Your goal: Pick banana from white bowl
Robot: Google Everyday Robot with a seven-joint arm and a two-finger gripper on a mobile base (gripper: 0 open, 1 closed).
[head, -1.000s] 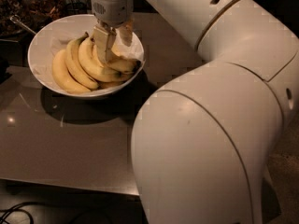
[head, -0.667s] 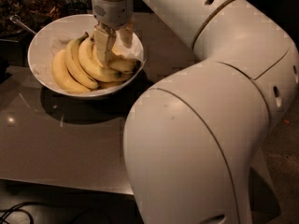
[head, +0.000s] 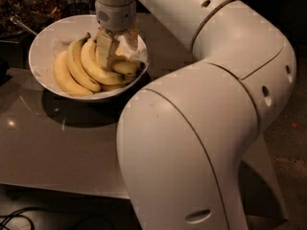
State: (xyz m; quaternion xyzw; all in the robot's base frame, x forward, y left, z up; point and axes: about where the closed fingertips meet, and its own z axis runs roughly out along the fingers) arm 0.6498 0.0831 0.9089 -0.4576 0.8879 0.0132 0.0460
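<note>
The banana lies in the white bowl as part of a bunch, its yellow curve running from a dark stem end near the bowl's far side down toward the near rim. At least 4 bananas show in the bunch. 2 more curve alongside it on the left, and a shorter one with a blackish tip pokes out toward the right rim. Crumpled white paper lines the bowl behind the fruit.

The gripper hangs straight down from above, over the right half of the bowl, its tips lowered into the bunch. The jaws stand parted. One pale finger rests against the upper side of the banana. The other is just to its right, with white paper showing in the gap between them. No fruit is clamped between them.

The bowl sits at the far left of a smooth grey desk and casts a dark shadow on the near side. The robot's bulky white arm fills the right and lower part of the view, bending back up to the wrist above the bowl. A thin metal handle lies behind the bowl at the upper left.
</note>
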